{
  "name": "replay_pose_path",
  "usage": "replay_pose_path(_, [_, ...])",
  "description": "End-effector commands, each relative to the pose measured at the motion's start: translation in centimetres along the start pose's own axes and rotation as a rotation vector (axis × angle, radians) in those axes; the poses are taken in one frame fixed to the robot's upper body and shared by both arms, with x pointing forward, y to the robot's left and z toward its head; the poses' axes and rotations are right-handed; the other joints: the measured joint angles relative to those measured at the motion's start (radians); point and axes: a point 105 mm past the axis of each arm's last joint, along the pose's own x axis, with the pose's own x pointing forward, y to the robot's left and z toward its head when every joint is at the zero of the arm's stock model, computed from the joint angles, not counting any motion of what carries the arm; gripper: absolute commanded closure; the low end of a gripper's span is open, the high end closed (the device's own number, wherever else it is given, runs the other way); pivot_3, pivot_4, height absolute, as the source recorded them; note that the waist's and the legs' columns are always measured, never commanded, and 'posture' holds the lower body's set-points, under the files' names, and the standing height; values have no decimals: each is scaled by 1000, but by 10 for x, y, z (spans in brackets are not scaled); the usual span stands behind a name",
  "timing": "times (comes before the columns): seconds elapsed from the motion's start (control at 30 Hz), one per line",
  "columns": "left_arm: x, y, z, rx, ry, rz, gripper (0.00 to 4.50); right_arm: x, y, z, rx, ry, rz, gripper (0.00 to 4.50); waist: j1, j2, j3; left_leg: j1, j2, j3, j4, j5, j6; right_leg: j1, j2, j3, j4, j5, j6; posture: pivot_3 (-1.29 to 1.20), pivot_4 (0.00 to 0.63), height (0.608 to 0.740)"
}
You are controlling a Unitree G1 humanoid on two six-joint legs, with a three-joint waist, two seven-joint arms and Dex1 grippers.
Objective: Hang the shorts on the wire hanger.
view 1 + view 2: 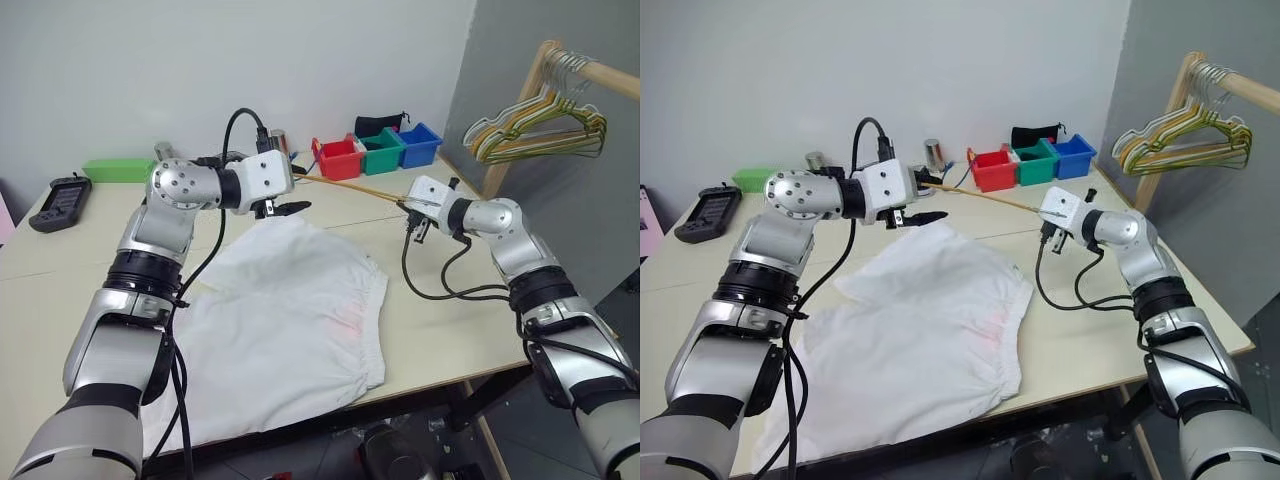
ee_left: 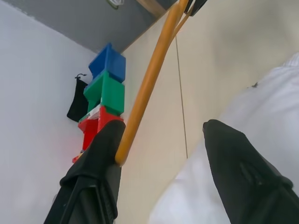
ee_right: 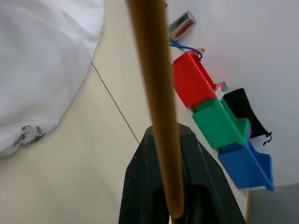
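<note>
The white shorts (image 1: 290,320) lie spread flat on the table, their top edge just below my left gripper (image 1: 285,208). The wire hanger (image 1: 350,187) shows as a thin tan-gold rod held above the table between both hands. My right gripper (image 1: 408,207) is shut on its right end, and in the right wrist view the black fingers (image 3: 149,186) clamp the wire hanger (image 3: 156,84). My left gripper is open at the other end. In the left wrist view the wire hanger (image 2: 149,84) rests against one finger (image 2: 100,158), with the other finger over the shorts (image 2: 261,107).
Red (image 1: 340,158), green (image 1: 382,150) and blue (image 1: 420,143) bins and a black pouch (image 1: 380,124) line the table's back. A bunch of hangers (image 1: 540,125) hangs on a wooden rail at right. A green box (image 1: 118,169) and black handheld device (image 1: 62,200) sit at left.
</note>
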Motion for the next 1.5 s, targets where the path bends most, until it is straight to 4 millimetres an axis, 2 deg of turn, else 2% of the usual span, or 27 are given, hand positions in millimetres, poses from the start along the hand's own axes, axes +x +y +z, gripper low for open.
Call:
replay_pose_path(0.03, [-10, 27, 22, 39, -66, 83, 1696, -4, -12, 10, -78, -18, -53, 4357, 0, 0, 0, 0, 0, 0, 0, 0, 0, 0, 0, 0, 0, 0, 0, -285, 9, 740])
replay_pose_path(0.3, [-25, 32, 24, 10, -73, 54, 1696, -8, -15, -2, -157, 67, -64, 4357, -1, 0, 0, 0, 0, 0, 0, 0, 0, 0, 0, 0, 0, 0, 0, -290, 5, 740])
replay_pose_path(0.43, [-29, 34, 19, 5, -57, 69, 1696, -9, -18, -4, -198, 85, -79, 4357, -2, 0, 0, 0, 0, 0, 0, 0, 0, 0, 0, 0, 0, 0, 0, -291, 6, 740])
replay_pose_path(0.53, [-29, 33, 12, 3, -44, 74, 1173, -11, -21, 0, -246, 85, -93, 4357, -1, 0, 0, 0, 0, 0, 0, 0, 0, 0, 0, 0, 0, 0, 0, -288, 8, 740])
replay_pose_path(0.6, [-29, 30, 3, 0, -27, 93, 663, -14, -27, 3, -323, 93, -117, 4357, -1, 0, 0, 0, 0, 0, 0, 0, 0, 0, 0, 0, 0, 0, 0, -294, 11, 740])
replay_pose_path(0.63, [-28, 28, 2, -5, -29, 94, 599, -16, -28, 4, -342, 95, -125, 4357, -1, 0, 0, 0, 0, 0, 0, 0, 0, 0, 0, 0, 0, 0, 0, -294, 11, 740])
replay_pose_path(0.7, [-26, 25, 2, -6, -40, 87, 113, -17, -29, 7, -366, 93, -136, 4357, -1, 0, 0, 0, 0, 0, 0, 0, 0, 0, 0, 0, 0, 0, 0, -295, 12, 740])
replay_pose_path(0.73, [-24, 23, 3, 1, -43, 88, 27, -17, -29, 8, -383, 90, -140, 4357, -1, 0, 0, 0, 0, 0, 0, 0, 0, 0, 0, 0, 0, 0, 0, -295, 12, 740])
replay_pose_path(0.97, [-5, 19, 5, 45, -22, 121, 27, -17, -25, 24, -444, 74, -154, 4357, 1, 0, 0, 0, 0, 0, 0, 0, 0, 0, 0, 0, 0, 0, 0, -300, 16, 740])
replay_pose_path(1.17, [10, 0, 10, 53, -17, 51, 27, -17, -26, 31, -444, 87, -159, 4357, 0, 0, 0, 0, 0, 0, 0, 0, 0, 0, 0, 0, 0, 0, 0, -309, 18, 740])
replay_pose_path(1.37, [15, -3, -1, 71, 57, 46, 27, -17, -26, 38, -453, 82, -163, 4357, -4, 0, 0, 0, 0, 0, 0, 0, 0, 0, 0, 0, 0, 0, 0, -314, 14, 740])
replay_pose_path(1.5, [15, 1, -8, 75, 95, 75, 777, -18, -26, 42, -464, 77, -163, 4357, -6, 0, 0, 0, 0, 0, 0, 0, 0, 0, 0, 0, 0, 0, 0, -318, 13, 740])
